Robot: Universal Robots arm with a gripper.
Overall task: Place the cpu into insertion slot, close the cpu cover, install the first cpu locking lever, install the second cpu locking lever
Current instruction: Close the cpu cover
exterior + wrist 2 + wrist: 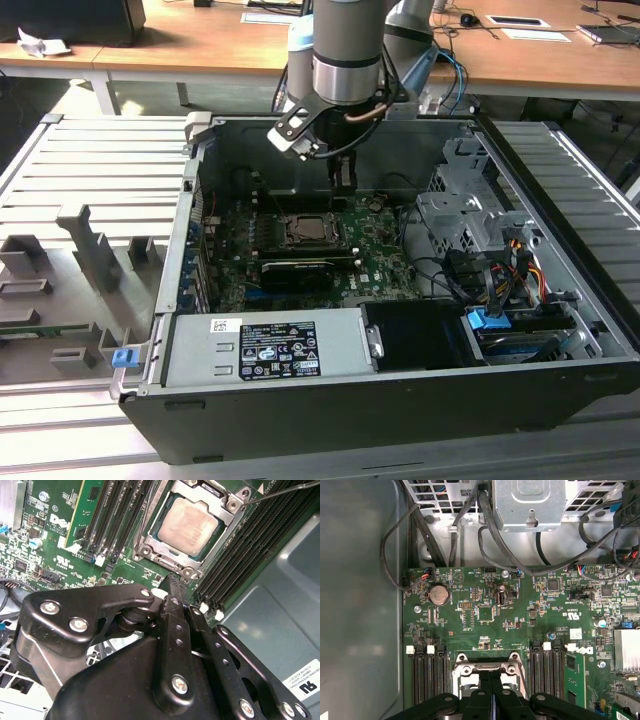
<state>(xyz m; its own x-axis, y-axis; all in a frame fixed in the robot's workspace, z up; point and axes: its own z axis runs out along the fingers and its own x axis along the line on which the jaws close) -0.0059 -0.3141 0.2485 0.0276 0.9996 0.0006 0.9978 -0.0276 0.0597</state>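
Wooden desks (200,50) line the background; before them a ribbed grey tabletop (90,170) carries one open computer case (400,420). At the exterior view's left stand grey fixture blocks (90,250) and one blue clip (123,357); moving rightward, inside the case, come one power supply (265,345), one long black card (300,272) and, just behind it, the one insertion slot (305,230); the one arm (348,60) reaches down with its gripper (345,175) close by the slot; further right sit one drive cage (470,215) and a tangle of cables (520,265).

In the second wrist view the single cpu (189,525) lies seated in the slot; the one cpu cover (212,495) appears to lie flat around it; one locking lever (285,491), a thin rod, stands free beyond the corner; a second I cannot make out. The two fingers (175,610) are pressed together, grasping nothing, tips near the slot's rim.

I judge the lever stage is in hand; it calls for catching that thin rod and pressing it under its hook without slipping.
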